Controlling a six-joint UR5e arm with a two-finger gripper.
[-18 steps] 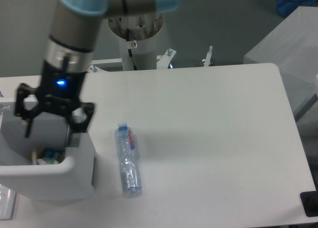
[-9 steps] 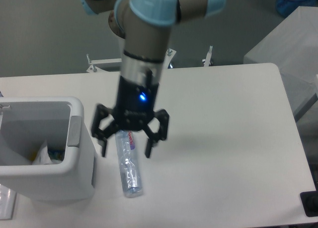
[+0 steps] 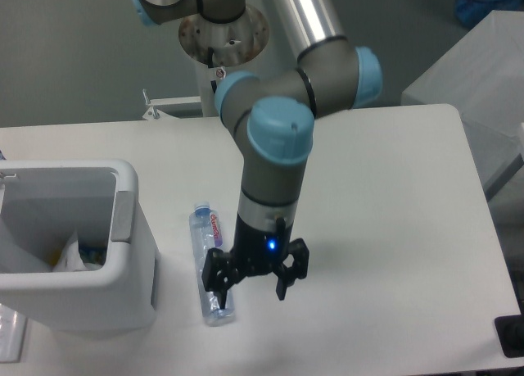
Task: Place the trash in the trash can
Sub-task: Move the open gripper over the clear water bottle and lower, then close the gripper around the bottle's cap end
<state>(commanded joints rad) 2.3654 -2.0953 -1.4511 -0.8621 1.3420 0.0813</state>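
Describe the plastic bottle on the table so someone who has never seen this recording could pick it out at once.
Start at the white trash can on the table's left side; just to its right the bottle lies flat on the white tabletop. The open pincer hangs by its lower end. It is clear and crushed, with a blue cap and a red label.

You're looking at a robotics lab or test cell. Signs: industrial arm (image 3: pixel 274 122) bolted to a metal pedestal (image 3: pixel 223 40), plain white table (image 3: pixel 385 228) with clamps (image 3: pixel 345 93) at its far edge, bare grey floor (image 3: pixel 82 56), nothing domestic.
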